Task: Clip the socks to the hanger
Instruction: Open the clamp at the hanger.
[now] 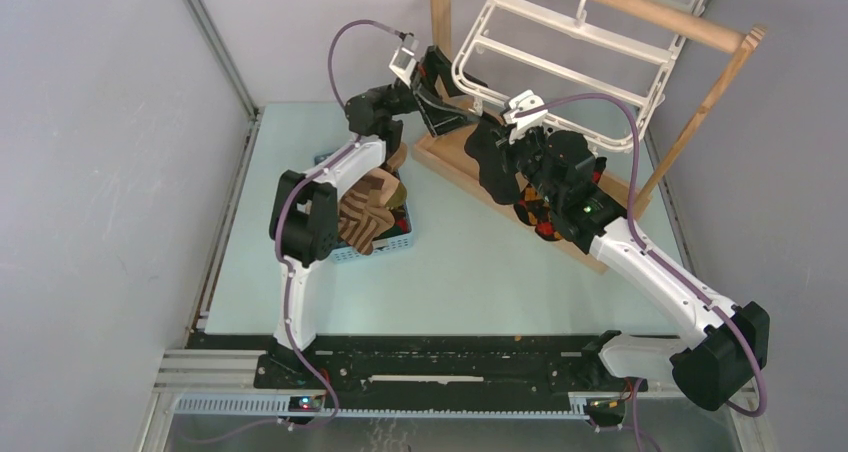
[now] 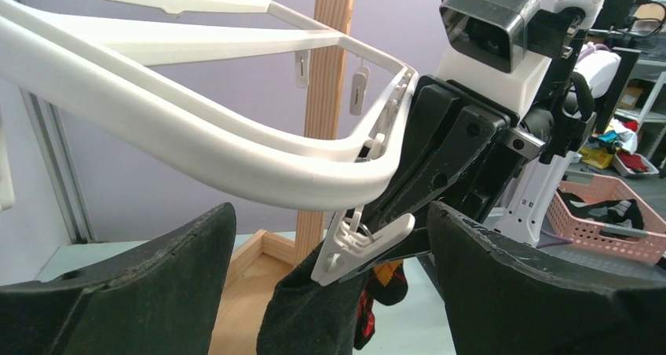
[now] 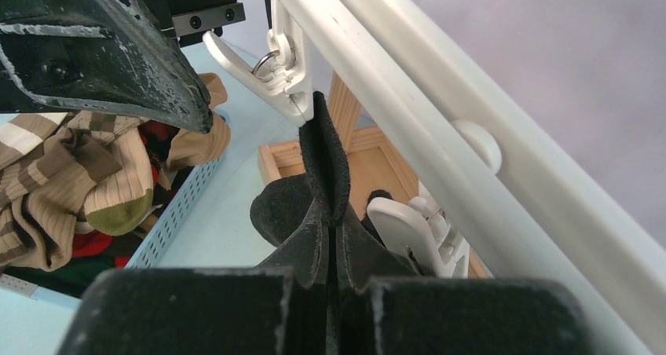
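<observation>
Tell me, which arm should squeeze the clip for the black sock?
Probably the left. The left gripper, open, straddles the clip, while the right gripper is shut on the black sock, holding it up to that clip.

Socks (image 1: 365,217) in basket (image 1: 392,246) at left, hanger (image 1: 560,67) on stand rail (image 1: 640,12) behind right, sock (image 3: 322,151) below clip (image 3: 287,68).

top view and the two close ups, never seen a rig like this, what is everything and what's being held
Two robot arms, left and right, are bolted to a pale table. The top view looks down on them, and each close-up comes from a camera on one wrist. A white hanger hangs on a wooden stand. A blue basket holds brown striped socks. The right gripper is shut on a black sock, whose top edge sits at a white clip. The left gripper is open near that clip.
</observation>
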